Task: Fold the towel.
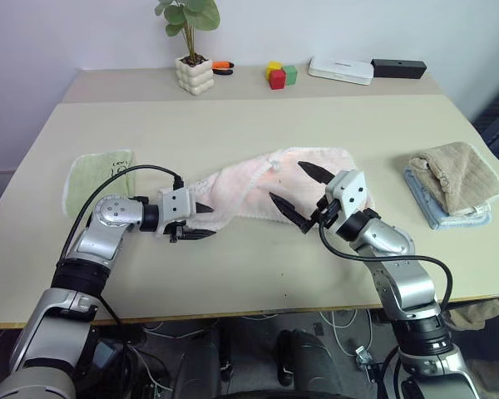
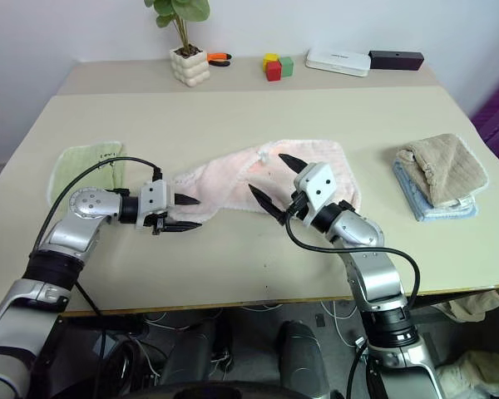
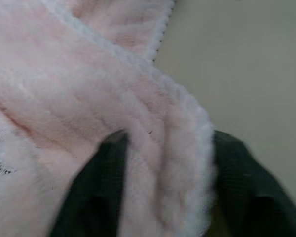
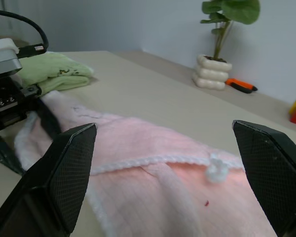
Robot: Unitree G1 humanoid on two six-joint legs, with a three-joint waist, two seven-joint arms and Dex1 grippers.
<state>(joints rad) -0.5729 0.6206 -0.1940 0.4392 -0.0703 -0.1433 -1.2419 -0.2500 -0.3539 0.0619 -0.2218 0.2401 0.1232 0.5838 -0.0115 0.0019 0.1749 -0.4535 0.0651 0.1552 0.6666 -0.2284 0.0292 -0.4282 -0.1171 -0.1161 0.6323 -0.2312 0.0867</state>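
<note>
My left fingers [image 1: 198, 221] are closing on the left end of the pink towel [image 1: 262, 187]; in my left wrist view a thick fold of its fluffy edge sits between the two dark fingers [image 3: 96, 197], with bare bench beside it. My right fingers [image 1: 302, 197] stand wide apart, held well above the right half of the towel with nothing between them, one tip over the cloth and the other near its front edge. In my right wrist view they frame the towel's white stitched hem and a small white tag [image 4: 216, 169]. The towel lies stretched crosswise and somewhat bunched on the middle of the bench [image 1: 258, 125], running from my left fingers across to beyond my right ones. Just to the left of its left end lies a small light green towel [image 1: 96, 174], flat on the bench. Well off to the right sits a tan-brown towel [image 1: 456, 174] heaped on a folded pale blue cloth [image 1: 437, 212]. Along the far edge of the bench are a potted plant [image 1: 191, 46] in a white pot, an orange tool [image 1: 223, 66], coloured blocks [image 1: 280, 75], a flat white box [image 1: 341, 70] and a black bar [image 1: 399, 67].
</note>
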